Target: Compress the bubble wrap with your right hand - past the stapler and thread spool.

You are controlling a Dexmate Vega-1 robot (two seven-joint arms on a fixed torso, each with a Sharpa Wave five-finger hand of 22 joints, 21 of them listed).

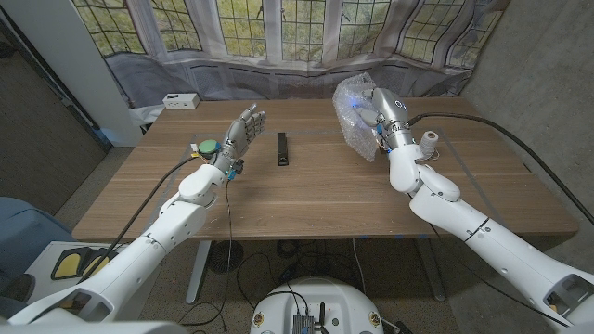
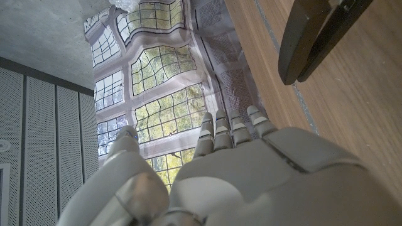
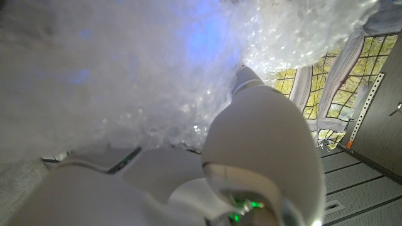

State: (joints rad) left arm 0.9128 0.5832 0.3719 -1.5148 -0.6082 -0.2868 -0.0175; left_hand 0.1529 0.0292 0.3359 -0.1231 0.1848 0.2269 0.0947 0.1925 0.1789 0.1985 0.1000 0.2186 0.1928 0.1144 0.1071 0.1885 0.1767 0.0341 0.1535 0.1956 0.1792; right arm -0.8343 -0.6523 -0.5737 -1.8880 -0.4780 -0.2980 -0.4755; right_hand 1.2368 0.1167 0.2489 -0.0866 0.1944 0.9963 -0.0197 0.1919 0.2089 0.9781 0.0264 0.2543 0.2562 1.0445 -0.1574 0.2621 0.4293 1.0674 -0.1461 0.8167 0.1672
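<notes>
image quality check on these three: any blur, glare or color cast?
Head view: sharp, evenly lit, bubble wrap glints in the right hand. Right wrist view: wrap too close, blurred, with a blue cast. Left wrist view: left hand soft up close, bright window behind it, the dark stapler nearly silhouetted.

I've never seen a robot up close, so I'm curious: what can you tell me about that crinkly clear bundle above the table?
It is bubble wrap, a clear, shiny, crumpled bundle held up above the far right part of the wooden table. A blue glow tints it. The right robot hand grips it; up close, its bubbled plastic bulges around the fingers.
</notes>
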